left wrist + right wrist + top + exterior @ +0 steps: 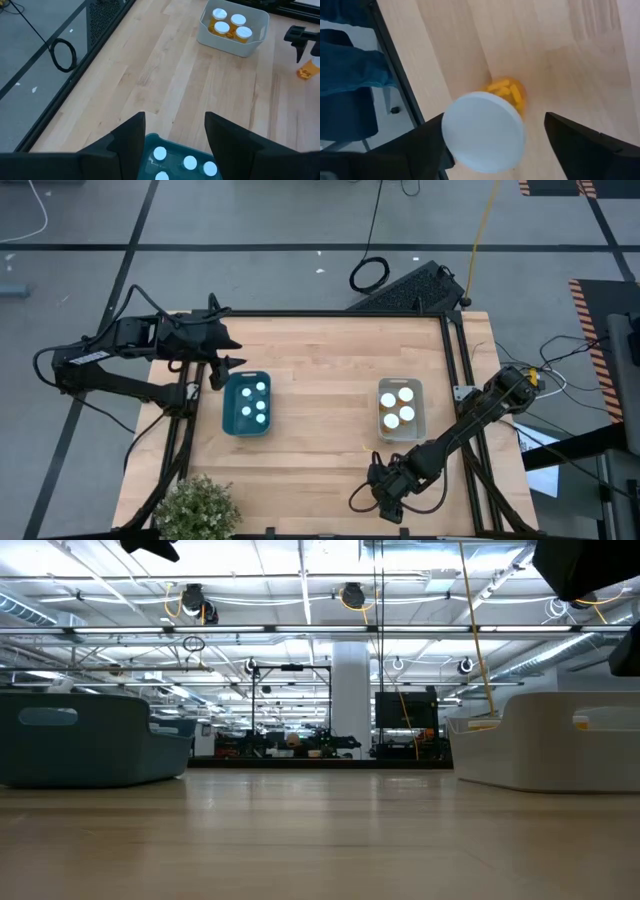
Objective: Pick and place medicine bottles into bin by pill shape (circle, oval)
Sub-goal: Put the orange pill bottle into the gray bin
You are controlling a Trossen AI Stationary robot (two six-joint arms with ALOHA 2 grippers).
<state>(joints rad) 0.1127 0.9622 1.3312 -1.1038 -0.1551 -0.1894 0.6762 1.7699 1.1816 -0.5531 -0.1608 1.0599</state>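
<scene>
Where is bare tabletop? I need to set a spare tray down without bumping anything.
The widest free patch is the wood between the teal bin and the white bin. The front right corner is crowded: the right gripper hovers around an amber white-capped bottle.

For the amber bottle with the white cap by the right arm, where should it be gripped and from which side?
Probably across the round white cap of the amber medicine bottle, coming from above: it seems to stand upright on the wooden table, between the right end effector's open fingers.
</scene>
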